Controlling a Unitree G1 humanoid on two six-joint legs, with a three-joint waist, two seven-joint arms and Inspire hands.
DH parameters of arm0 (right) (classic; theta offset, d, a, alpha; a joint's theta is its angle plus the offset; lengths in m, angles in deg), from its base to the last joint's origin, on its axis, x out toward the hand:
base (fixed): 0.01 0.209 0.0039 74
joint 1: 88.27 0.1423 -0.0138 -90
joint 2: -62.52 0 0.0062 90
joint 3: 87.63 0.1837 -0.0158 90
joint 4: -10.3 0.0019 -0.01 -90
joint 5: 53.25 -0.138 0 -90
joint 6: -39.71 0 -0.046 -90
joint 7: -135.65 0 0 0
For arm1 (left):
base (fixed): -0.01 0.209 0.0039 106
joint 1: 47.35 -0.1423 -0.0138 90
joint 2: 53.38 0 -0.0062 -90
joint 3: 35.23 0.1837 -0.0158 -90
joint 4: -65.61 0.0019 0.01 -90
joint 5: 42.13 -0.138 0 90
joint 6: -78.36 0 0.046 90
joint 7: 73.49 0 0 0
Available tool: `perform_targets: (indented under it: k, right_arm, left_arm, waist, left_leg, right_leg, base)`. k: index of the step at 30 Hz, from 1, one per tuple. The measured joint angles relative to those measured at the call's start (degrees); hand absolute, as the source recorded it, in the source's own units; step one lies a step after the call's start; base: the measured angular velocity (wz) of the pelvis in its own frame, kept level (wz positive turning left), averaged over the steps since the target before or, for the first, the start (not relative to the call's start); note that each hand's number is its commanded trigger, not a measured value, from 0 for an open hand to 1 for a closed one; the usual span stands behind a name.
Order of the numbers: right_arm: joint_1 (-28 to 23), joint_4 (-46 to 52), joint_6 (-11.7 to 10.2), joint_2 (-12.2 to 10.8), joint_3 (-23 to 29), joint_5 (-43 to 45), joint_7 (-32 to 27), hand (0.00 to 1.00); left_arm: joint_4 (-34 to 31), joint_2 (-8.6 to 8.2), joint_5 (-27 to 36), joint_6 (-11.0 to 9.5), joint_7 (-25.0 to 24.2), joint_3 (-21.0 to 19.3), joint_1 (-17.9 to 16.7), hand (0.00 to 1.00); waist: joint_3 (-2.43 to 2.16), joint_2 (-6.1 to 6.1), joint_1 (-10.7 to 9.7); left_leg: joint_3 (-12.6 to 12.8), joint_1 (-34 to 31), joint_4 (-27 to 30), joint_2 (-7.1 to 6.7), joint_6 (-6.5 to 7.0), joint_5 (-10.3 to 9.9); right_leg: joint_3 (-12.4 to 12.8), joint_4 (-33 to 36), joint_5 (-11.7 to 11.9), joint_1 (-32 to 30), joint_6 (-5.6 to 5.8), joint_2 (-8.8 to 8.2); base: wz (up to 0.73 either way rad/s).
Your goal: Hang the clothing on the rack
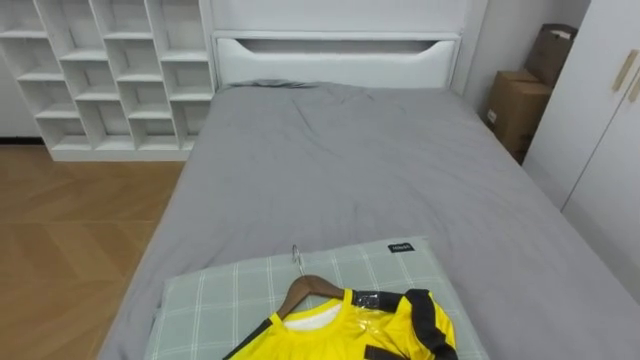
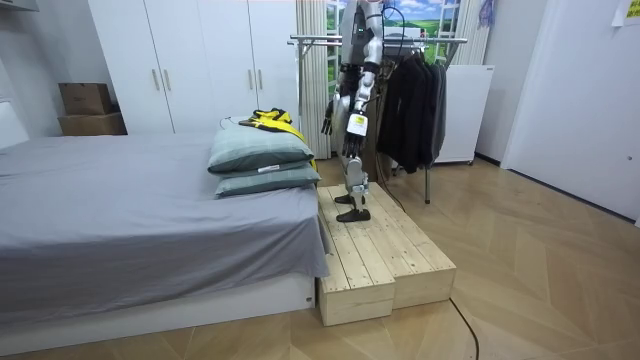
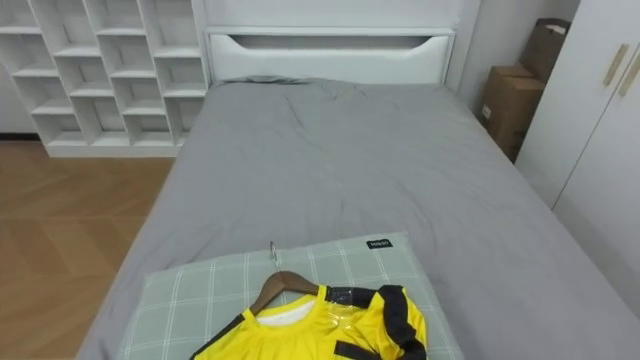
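A yellow shirt with black trim (image 1: 345, 330) lies on a wooden hanger (image 1: 310, 288) with a metal hook (image 1: 297, 255). It rests on a green checked pillow (image 1: 230, 290) at the near end of the grey bed (image 1: 350, 170). In the room view the shirt (image 2: 268, 120) tops two stacked pillows (image 2: 258, 150). I stand on a wooden platform (image 2: 375, 250) at the foot of the bed, facing it. My left hand (image 2: 355, 125) and right hand (image 2: 327, 125) hang low in front of my body, apart from the shirt.
A clothes rack (image 2: 320, 40) with dark garments (image 2: 410, 90) stands right behind me. White wardrobe doors (image 1: 600, 130) and cardboard boxes (image 1: 515, 105) line the bed's right side. White cube shelves (image 1: 110, 70) and wood floor lie to its left.
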Motion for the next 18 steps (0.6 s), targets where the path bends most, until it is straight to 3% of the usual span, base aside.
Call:
perform_targets:
  k: [8, 13, 18]
  right_arm:
    - [-0.61, 0.03, -0.02, 0.10, 0.02, -2.37, -1.96, 0.00]
    - [-0.20, -0.06, -0.10, 0.61, 0.01, -1.84, -1.93, 0.00]
    - [-0.12, -0.10, -0.21, 0.77, -0.01, -1.97, -1.89, 0.00]
  left_arm:
    - [-5.51, 1.15, -10.89, 0.16, 10.19, -3.08, 0.71, 0.00]
    - [-6.98, 1.41, -15.92, 0.02, 16.79, -3.05, 1.94, 0.00]
    - [-7.13, 1.43, -19.48, -0.03, 19.77, -1.38, 2.45, 0.00]
  waist:
    - [-0.31, -0.11, -0.21]
    - [-0.41, 0.05, -1.07]
    - [-0.48, 0.49, -1.73]
  left_leg:
    - [0.05, 0.15, 0.00, -0.08, -0.04, 0.04]
    - [-0.01, 0.25, -0.48, -0.10, -0.06, 0.04]
    - [0.08, 0.29, -0.62, -0.07, -0.05, 0.05]
  right_leg:
    - [0.51, -0.73, -0.35, 0.10, -0.37, 0.04]
    - [0.53, -0.79, -0.35, 0.07, -0.37, 0.07]
    - [0.69, -0.69, -0.31, 0.20, -0.38, 0.09]
  base:
    - [0.00]
    - [0.00]
    - [0.00]
